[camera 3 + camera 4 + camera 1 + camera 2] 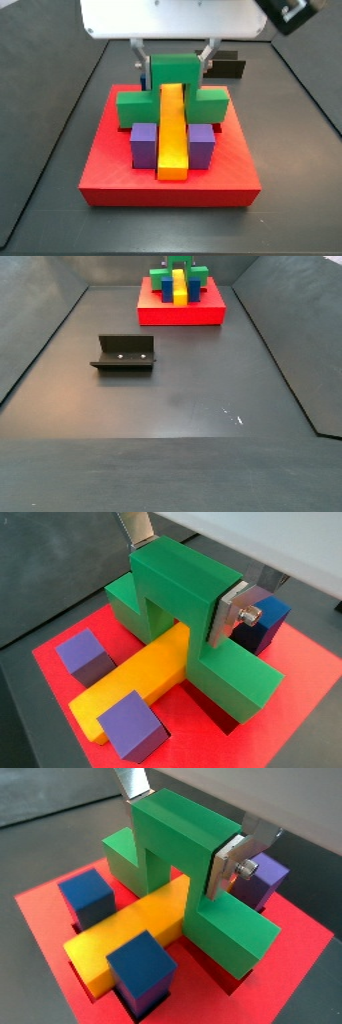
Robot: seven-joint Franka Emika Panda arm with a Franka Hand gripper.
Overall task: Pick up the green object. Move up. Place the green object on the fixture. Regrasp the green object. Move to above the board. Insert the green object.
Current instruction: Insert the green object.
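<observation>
The green object (187, 617) is held just above the board (167, 185), straddling the yellow bar (140, 677) like a bridge, and both its feet are still above their slots in the red slab on either side of the bar. The gripper (187, 828) is over the board and clamps the upper crosspiece of the green object; in both wrist views one silver finger (238, 863) lies flat against its side, and another finger touches the opposite side. The fixture (124, 353) stands empty on the floor, well apart from the board. So I judge that the pick, the stop on the fixture and the regrasp are done, and the insertion is still to be finished. What is left is probably to lower the piece into its slots, release it and retreat; it is not yet seated.
</observation>
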